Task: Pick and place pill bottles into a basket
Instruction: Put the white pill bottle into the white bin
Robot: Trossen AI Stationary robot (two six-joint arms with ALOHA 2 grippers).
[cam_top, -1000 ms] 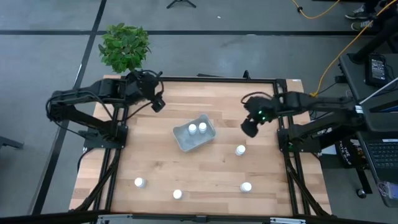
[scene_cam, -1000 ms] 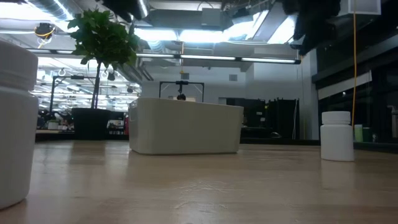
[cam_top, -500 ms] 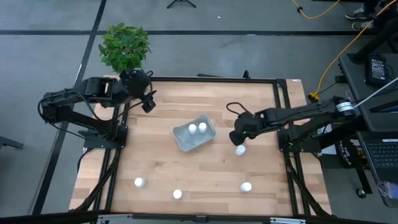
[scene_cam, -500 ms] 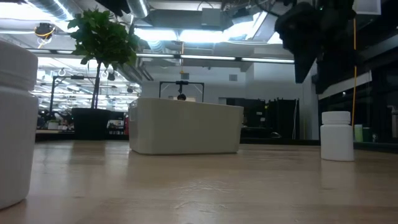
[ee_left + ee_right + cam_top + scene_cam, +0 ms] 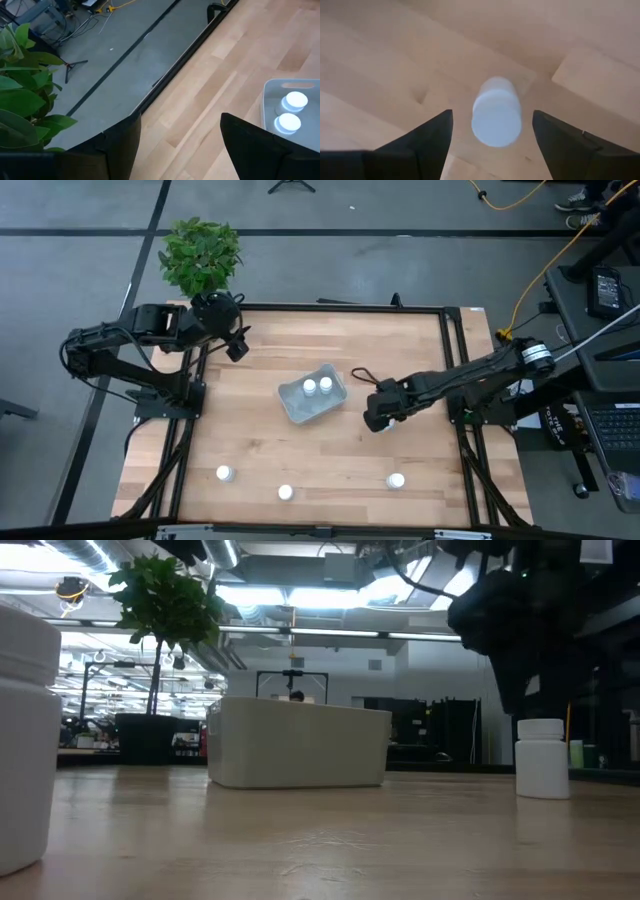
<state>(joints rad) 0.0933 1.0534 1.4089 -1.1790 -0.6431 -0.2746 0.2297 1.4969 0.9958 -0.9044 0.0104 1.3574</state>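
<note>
The pale basket (image 5: 300, 405) sits mid-table and holds two white pill bottles (image 5: 317, 386); it also shows in the low view (image 5: 298, 742). Three more bottles stand near the front edge (image 5: 224, 473), (image 5: 285, 492), (image 5: 396, 480). Another bottle (image 5: 496, 112) stands upright on the table right of the basket and shows in the low view (image 5: 542, 757). My right gripper (image 5: 492, 122) is open, pointing down over this bottle with one finger on each side, apart from it. My left gripper (image 5: 235, 345) is open and empty at the far left.
A green plant in a black pot (image 5: 200, 255) stands beyond the table's far left corner. A black frame (image 5: 455, 380) runs along the table's sides. Bare wood lies between the basket and the front bottles.
My right gripper has moved toward the front on the basket's right side and down over the lone bottle there, staying open. My left arm has drawn back a little toward the table's left edge. The bottles and basket have stayed put.
</note>
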